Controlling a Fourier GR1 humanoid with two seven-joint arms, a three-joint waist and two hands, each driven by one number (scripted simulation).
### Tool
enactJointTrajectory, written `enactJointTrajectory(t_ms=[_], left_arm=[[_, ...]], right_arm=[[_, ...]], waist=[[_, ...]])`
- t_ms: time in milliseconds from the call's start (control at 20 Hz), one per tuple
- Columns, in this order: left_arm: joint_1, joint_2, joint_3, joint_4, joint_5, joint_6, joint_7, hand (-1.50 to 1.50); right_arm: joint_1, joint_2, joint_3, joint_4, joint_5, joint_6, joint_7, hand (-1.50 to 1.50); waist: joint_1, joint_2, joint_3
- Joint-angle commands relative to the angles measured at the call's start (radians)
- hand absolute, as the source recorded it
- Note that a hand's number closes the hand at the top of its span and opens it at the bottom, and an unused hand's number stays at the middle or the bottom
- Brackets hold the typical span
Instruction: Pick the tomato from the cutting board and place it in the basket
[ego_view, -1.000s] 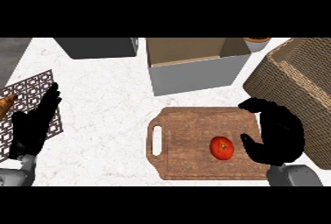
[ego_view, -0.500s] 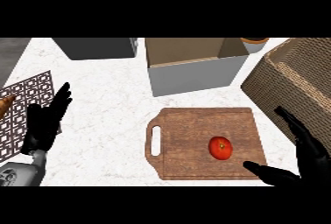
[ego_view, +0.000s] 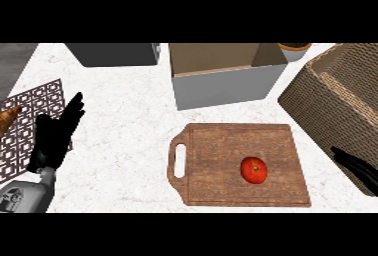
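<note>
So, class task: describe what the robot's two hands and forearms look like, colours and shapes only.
The left hand is matte black with long slim fingers, joined to a rounded grey metallic forearm. Of the right hand only black tapering fingers show; its forearm is out of view. No cables visible.

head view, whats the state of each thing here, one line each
tomato: lying on the board, untouched
cutting board: flat on the counter, handle to the left
basket: right of the board, inside partly visible
open box: top open
left hand: open, fingers straight
right hand: at right edge, holding nothing
</note>
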Motion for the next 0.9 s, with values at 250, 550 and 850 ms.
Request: enactJointTrajectory(t_ms=[250, 550, 850], left_arm=[[-0.042, -0.02, 0.041, 0.062, -0.006, -0.08, -0.025, 0.0], [-0.072, -0.051, 0.069, 0.076, -0.047, -0.1, -0.01, 0.0], [-0.071, -0.09, 0.08, 0.092, -0.086, -0.095, -0.015, 0.0]], right_arm=[[0.139, -0.048, -0.135, -0.283, -0.11, 0.193, 0.234, -1.5], [0.095, 0.114, -0.099, -0.261, 0.007, 0.194, 0.262, -1.5], [0.061, 0.208, -0.102, -0.148, 0.141, 0.176, 0.194, -1.5]], waist=[[0.029, 0.004, 0.005], [0.035, 0.004, 0.005], [0.037, 0.005, 0.005]])
